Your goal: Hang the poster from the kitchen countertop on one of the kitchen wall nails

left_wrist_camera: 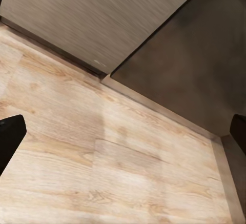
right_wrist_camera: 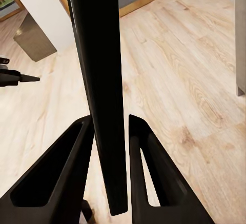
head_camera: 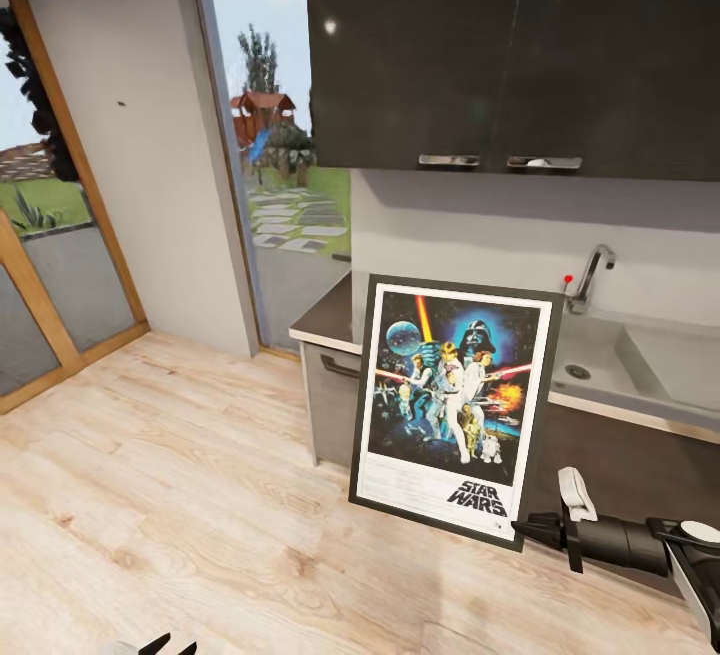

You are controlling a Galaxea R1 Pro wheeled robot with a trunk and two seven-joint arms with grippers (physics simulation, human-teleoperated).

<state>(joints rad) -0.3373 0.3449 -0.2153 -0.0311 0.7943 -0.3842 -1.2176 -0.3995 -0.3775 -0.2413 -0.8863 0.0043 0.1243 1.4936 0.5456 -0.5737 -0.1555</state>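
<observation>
The poster (head_camera: 452, 405) sits in the middle of the head view, upright with a slight tilt, held in front of the bench (head_camera: 340, 320) and its sink (head_camera: 640, 365) rather than resting on it. The right hand (head_camera: 530, 532), at the lower right of the frame, grips the poster's lower right corner. In the right wrist view the two dark fingers (right_wrist_camera: 66, 172) stand on either side of the thin black frame edge (right_wrist_camera: 100, 80), clenched on it, with wooden floor (right_wrist_camera: 179, 80) beyond. The left hand (left_wrist_camera: 123, 126) is released: its fingertips sit wide apart at the picture's edges, over bare floor beside the cabinet base (left_wrist_camera: 87, 19).

A small dark nail (head_camera: 121, 103) shows on the pale wall (head_camera: 140, 135) at the upper left, between the glass door (head_camera: 280, 135) and the wooden window frame (head_camera: 60, 195).

The step in hand looks to be carrying the poster to that nail. A corner grip on a thin frame lets the poster swing, so the turn towards the wall should be slow, keeping the frame vertical and clear of the bench corner. Raising it early so its top edge comes in above the nail, then lowering it on, seems safest.
</observation>
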